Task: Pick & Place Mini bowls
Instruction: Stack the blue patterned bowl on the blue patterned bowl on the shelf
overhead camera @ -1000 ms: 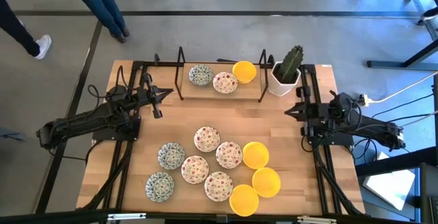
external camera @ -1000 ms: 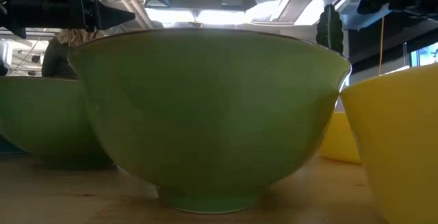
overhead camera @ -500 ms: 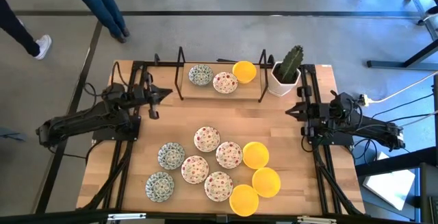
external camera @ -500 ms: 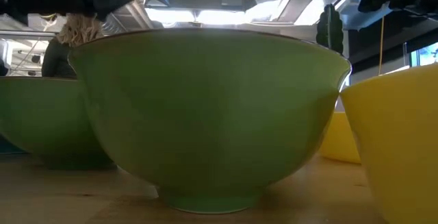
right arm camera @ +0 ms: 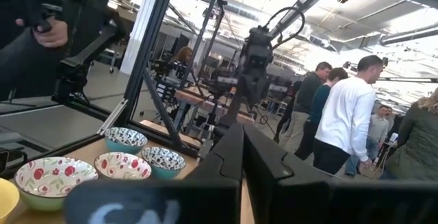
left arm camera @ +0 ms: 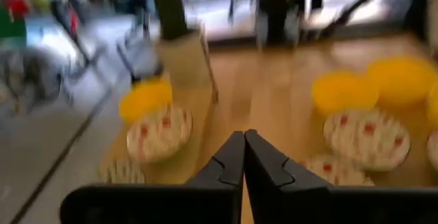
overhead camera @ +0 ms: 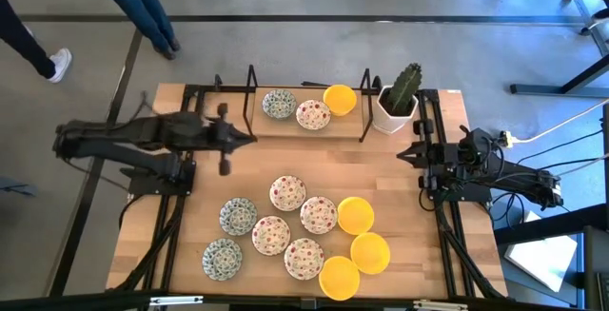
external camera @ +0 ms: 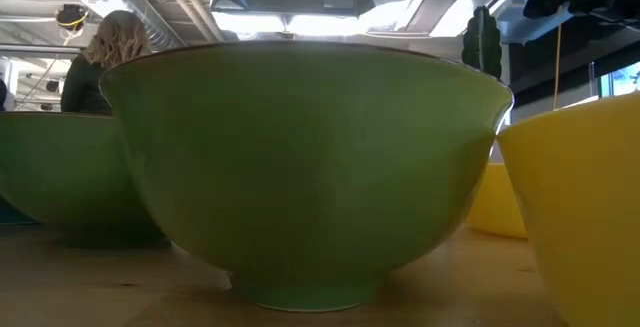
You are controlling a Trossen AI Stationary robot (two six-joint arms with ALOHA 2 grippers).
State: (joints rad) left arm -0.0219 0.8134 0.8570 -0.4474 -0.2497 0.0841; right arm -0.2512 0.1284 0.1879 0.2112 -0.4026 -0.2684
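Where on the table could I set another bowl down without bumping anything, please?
Bare wood lies between the raised rack and the bowl cluster, left of the right gripper. The left gripper, shut, hangs over that strip's left end. The near middle is crowded with bowls; the rack holds three more beside the cactus pot.

Left gripper (overhead camera: 249,139): dark.
Bowls just ahead of its tip: green-blue pattern (overhead camera: 279,104); red-pink speckled (overhead camera: 313,114); plain yellow (overhead camera: 340,98).
Bowl group (overhead camera: 303,227) beside it, nearer the table's front edge: two patterned, four speckled, three yellow.
Table (overhead camera: 381,159): light wood.
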